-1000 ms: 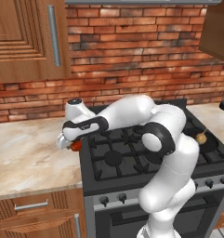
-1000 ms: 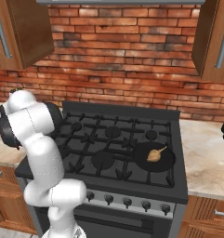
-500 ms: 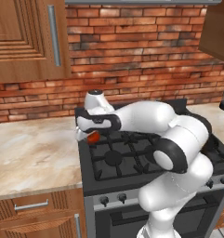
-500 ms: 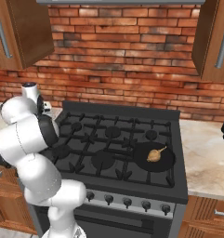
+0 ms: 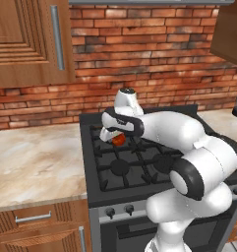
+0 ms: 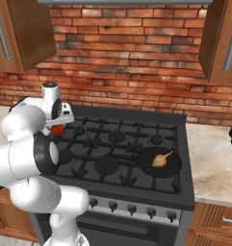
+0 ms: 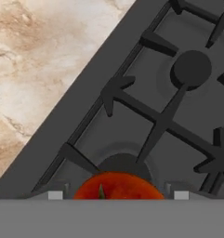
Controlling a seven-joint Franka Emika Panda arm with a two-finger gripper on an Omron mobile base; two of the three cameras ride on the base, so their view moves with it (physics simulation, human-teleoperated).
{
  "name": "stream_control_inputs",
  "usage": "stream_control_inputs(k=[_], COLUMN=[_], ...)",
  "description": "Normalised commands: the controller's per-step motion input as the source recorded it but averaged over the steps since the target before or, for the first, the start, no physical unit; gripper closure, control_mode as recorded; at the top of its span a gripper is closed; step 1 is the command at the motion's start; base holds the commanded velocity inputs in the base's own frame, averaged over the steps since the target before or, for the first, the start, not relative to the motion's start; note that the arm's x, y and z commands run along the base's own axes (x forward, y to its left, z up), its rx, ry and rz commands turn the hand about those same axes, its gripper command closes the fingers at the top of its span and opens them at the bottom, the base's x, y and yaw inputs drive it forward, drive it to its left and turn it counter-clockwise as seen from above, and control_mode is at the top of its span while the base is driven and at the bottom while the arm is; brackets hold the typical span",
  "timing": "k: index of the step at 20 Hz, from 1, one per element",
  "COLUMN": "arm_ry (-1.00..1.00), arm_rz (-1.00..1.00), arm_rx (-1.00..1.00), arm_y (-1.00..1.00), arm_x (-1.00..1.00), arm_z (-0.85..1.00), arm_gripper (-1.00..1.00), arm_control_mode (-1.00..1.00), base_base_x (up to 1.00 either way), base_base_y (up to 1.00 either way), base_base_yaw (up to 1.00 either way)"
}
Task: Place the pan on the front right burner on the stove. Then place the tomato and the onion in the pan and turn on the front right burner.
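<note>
So the claw (image 5: 115, 139) is clamped on the tomato (image 5: 119, 140), holding it up in the air above the back left part of the stove (image 5: 139, 167), a bit clear of the grates. From the hand view the tomato (image 7: 118, 186) sits right at the bottom between the two fingertips (image 7: 55, 195), with a little green stem mark showing, and below it there's a round burner cap and the iron grate arms, plus the stove's left edge running diagonally against the marbled beige tabletop (image 7: 34, 60). In the right base view you can see the red of the tomato (image 6: 56, 129) peeking out just under the white wrist, over the left side of the cooktop. Moving out from there: the pan (image 6: 159, 162) is already sitting on the front right burner, and the onion (image 6: 159, 160) is lying inside it with its thin pale stalk pointing up toward the back right. The row of small black knobs (image 6: 132, 209) runs along the steel front under the grates. The tabletop (image 5: 36, 167) stretches to the left of the stove, there's another stretch of it on the right, and behind it all is a red brick wall (image 5: 139, 54) with wooden cabinets (image 5: 31, 39) hanging up on either side.
</note>
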Motion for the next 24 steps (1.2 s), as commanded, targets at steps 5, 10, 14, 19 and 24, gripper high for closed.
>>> stream_control_inputs(k=[5,10,14,19,24], arm_ry=[0.00,0.00,0.00,0.00,0.00], arm_rz=[-0.07,-0.08,-0.09,-0.11,-0.11], arm_rx=[0.01,0.00,0.00,0.00,0.00], arm_y=[-0.77,-0.72,-0.72,-0.73,-0.69], arm_x=[0.00,0.00,0.00,0.01,0.02], arm_z=[0.12,0.08,0.04,0.05,0.01], arm_gripper=[1.00,1.00,1.00,1.00,1.00], arm_control_mode=[-1.00,-1.00,-1.00,-1.00,-1.00], base_base_x=[0.00,0.00,0.00,0.00,0.00], base_base_y=[0.00,0.00,0.00,0.00,0.00], base_base_yaw=[0.00,0.00,0.00,0.00,0.00])
